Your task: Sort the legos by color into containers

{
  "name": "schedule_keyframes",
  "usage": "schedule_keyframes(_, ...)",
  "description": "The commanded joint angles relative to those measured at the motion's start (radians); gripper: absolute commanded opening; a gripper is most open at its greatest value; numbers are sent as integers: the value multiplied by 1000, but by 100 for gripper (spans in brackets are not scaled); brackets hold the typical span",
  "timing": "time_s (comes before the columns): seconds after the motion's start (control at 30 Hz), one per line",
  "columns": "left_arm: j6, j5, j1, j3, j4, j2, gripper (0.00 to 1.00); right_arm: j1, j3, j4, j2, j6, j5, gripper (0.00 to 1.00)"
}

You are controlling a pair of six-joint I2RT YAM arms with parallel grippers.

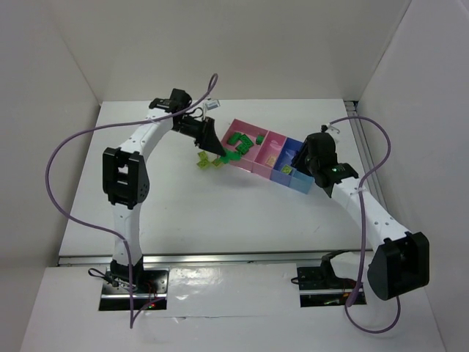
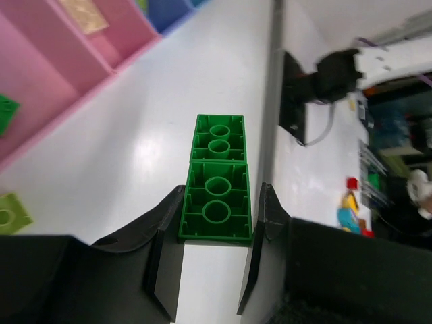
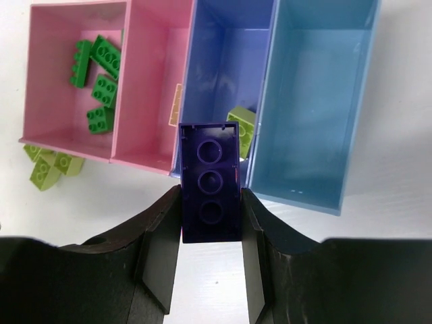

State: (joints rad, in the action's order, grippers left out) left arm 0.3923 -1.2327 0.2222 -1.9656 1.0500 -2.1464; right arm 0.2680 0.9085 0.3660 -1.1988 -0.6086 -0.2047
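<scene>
Two legos are held at once: the left fingers (image 2: pixel 169 233) clench a dark green lego (image 2: pixel 216 202) at the lower centre of their wrist view, over the table (image 2: pixel 135 155). The right fingers (image 3: pixel 160 236) grip a dark blue lego (image 3: pixel 210 185) at the near edge of the periwinkle tray (image 3: pixel 223 61). Several green legos (image 3: pixel 101 84) lie in the pink tray (image 3: pixel 47 40) at upper left, and one yellow-green lego (image 3: pixel 243 125) is in the periwinkle one.

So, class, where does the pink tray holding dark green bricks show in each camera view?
Top external: pink tray just above centre.
Left wrist: pink tray at top left, cropped.
Right wrist: pink tray at upper left.
Shared landmark: the periwinkle tray further along the row.
</scene>
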Motion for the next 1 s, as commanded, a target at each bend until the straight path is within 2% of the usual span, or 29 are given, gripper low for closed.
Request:
schedule_keyframes(0.0,-297,234,43,-78,-228,14,0,-7,42,10,31,13,-73,14)
schedule_keyframes(0.2,-429,428,43,-138,-269,5,0,-7,73,44,-13,27,-130,14)
schedule_keyframes(0.37,-483,623,52,-41,-269,101,0,-29,63,10,-62,36,-139,16)
schedule_keyframes(0.47,-536,809,52,42,-315,193,0,-56,90,10,-103,36,-139,16)
schedule_keyframes(0.6,-627,995,52,283,-461,383,0,-66,109,28,-168,36,-163,16)
schedule_keyframes(0.63,-641,1082,52,318,-482,454,0,-66,119,40,-179,27,-173,16)
schedule_keyframes(0.73,-690,1292,52,411,-508,535,0,-75,128,40,-200,27,-173,16)
schedule_keyframes(0.87,-775,1452,52,499,-509,640,0,-75,109,19,-200,17,-157,17)
schedule_keyframes(0.97,-805,1468,43,566,-519,703,0,-84,98,19,-200,7,-157,17)
